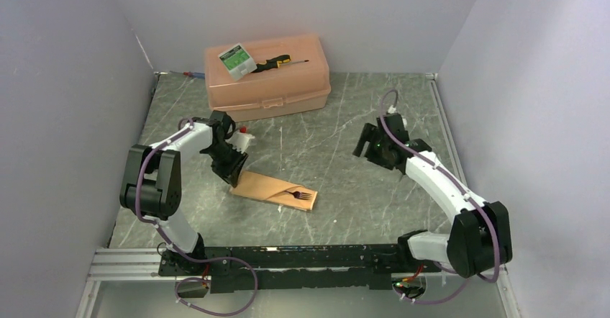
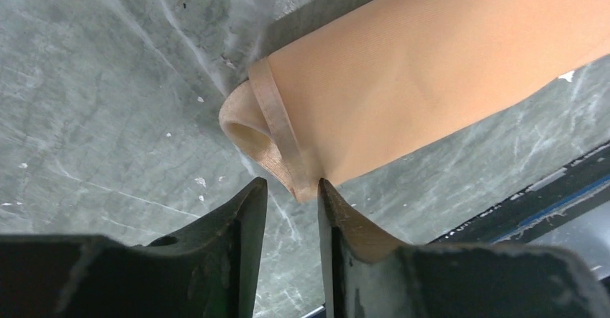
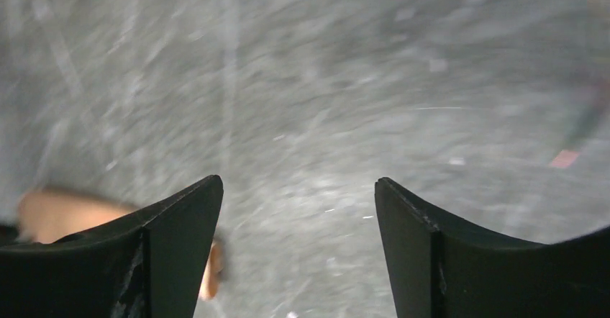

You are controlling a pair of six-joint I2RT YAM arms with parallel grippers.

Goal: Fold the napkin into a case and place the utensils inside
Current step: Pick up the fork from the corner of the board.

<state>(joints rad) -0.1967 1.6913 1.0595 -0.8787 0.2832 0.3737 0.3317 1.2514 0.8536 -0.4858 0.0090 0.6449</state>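
The napkin (image 1: pixel 270 186) lies folded as a narrow flat peach-orange case on the table's middle. Fork tines of the utensils (image 1: pixel 304 196) stick out of its right end, and the handles are hidden inside the cloth. My left gripper (image 1: pixel 234 178) is down at the case's left end. In the left wrist view the jaws of the left gripper (image 2: pixel 290 183) stand slightly apart, with the table showing between them. The corner of the case (image 2: pixel 403 80) is just at their tips. My right gripper (image 1: pixel 360 147) hovers to the right of the case. In its own blurred view the right gripper (image 3: pixel 297 180) is wide open and empty.
A rigid peach plastic box (image 1: pixel 288 91) stands at the back. A black-and-yellow screwdriver (image 1: pixel 279 62) and a small green-and-white pack (image 1: pixel 237 60) lie on its lid. Grey walls close in both sides.
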